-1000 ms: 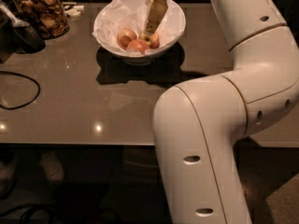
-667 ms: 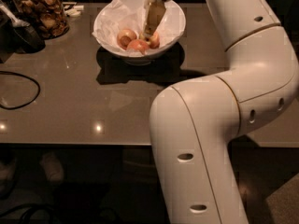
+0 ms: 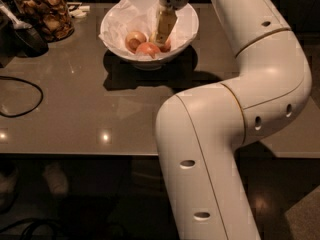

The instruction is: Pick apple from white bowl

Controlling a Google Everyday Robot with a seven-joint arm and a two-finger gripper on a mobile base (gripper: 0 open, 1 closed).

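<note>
The white bowl [image 3: 189, 21], lined with crumpled white paper, stands at the far middle of the table. Three small apples lie in it. A yellow-and-red apple [image 3: 167, 46] sits at the right and is mostly hidden behind my gripper [image 3: 161, 35]. Two apples lie to its left, a paler one [image 3: 134, 39] further back and a red one [image 3: 148, 49] at the front. My gripper reaches down into the bowl from above, its tip right at the yellow-and-red apple and beside the front red apple.
A glass jar of brown snacks [image 3: 46, 14] stands at the far left, with a dark object [image 3: 25, 36] beside it. A black cable [image 3: 22, 96] loops on the left of the grey table [image 3: 90, 114]. My white arm [image 3: 235, 109] fills the right side.
My gripper stays down in the bowl at about the same spot. The arm's big links have shifted slightly. The apples have not moved.
</note>
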